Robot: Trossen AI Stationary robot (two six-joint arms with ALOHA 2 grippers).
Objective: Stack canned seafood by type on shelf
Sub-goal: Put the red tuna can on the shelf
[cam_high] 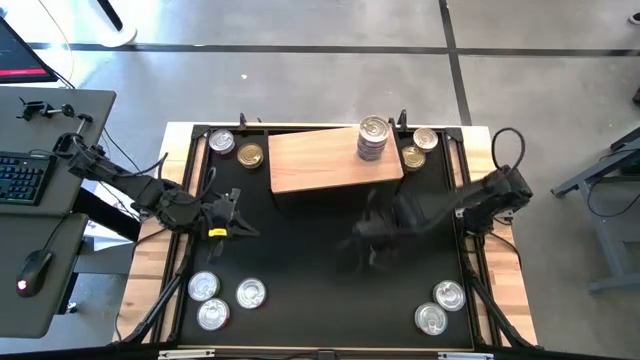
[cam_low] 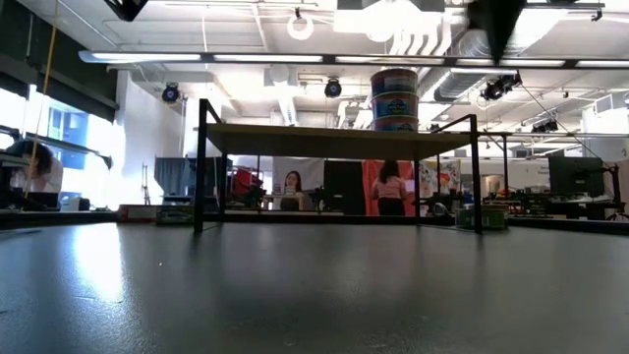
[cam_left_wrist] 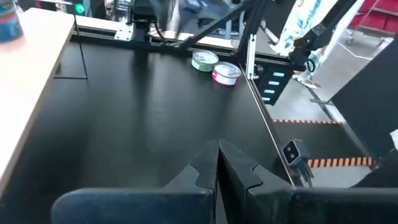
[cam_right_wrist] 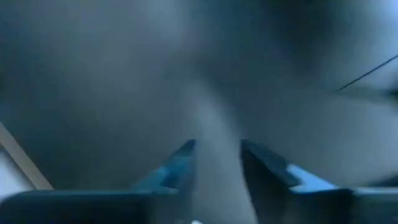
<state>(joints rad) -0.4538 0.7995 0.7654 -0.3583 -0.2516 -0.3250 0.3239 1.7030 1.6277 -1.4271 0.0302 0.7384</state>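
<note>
The light-brown wooden shelf (cam_high: 320, 160) stands on thin black legs at the far middle of the black mat. A stack of tins (cam_high: 373, 138) with bluish and red labels rests on its right end and also shows in the low view (cam_low: 394, 98). Two tins (cam_high: 235, 148) lie by the shelf's left end. A greenish tin (cam_left_wrist: 204, 60) and a red tin (cam_left_wrist: 226, 73) lie by its right end. My left gripper (cam_high: 240, 212) is shut and empty over the mat's left part. My right gripper (cam_high: 362, 238) is open and empty, in front of the shelf.
Three silver-lidded tins (cam_high: 222, 298) lie at the mat's near left and two (cam_high: 440, 306) at its near right. The middle of the mat (cam_high: 320, 280) is bare. A desk with a keyboard (cam_high: 20, 180) stands left of the table. People show in the room behind (cam_low: 390, 187).
</note>
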